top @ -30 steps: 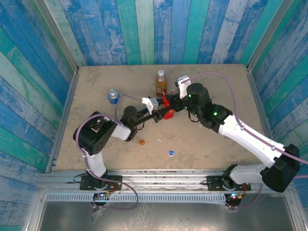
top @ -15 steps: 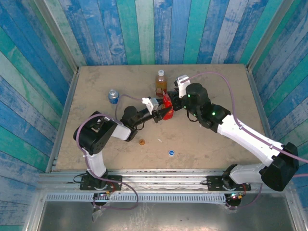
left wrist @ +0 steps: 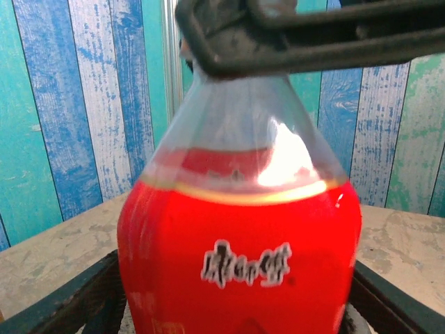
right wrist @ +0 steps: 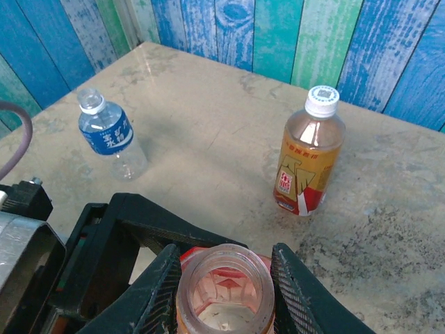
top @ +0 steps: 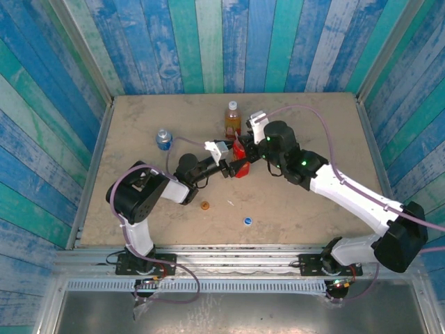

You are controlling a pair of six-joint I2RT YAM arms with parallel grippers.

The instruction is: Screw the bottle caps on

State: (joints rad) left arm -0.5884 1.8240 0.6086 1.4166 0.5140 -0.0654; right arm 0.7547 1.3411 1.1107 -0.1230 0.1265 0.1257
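**Position.** The red bottle is held upright in the air above the middle of the table. Its mouth is open and no cap is fitted.

**Grip.** The left gripper is clamping the lower body. The right gripper is clamping the neck, with its fingers pressing both sides just under the rim.

**Handling.** The bottle looks empty, so it is probably light for its size. The glossy wall looks thin and slippery, and a hard squeeze is likely to dent it. The neck looks stiffer. A low body hold appears best for resisting the twist.

**Surroundings.**
- The orange cap and blue cap are lying nearer the bases, well apart from the bottle.
- Both grippers are occupied, and the right one is crowding the neck where a cap goes.
- The tea bottle, wearing the white cap, is standing near.
- The clear bottle is standing well apart. It is not capped.
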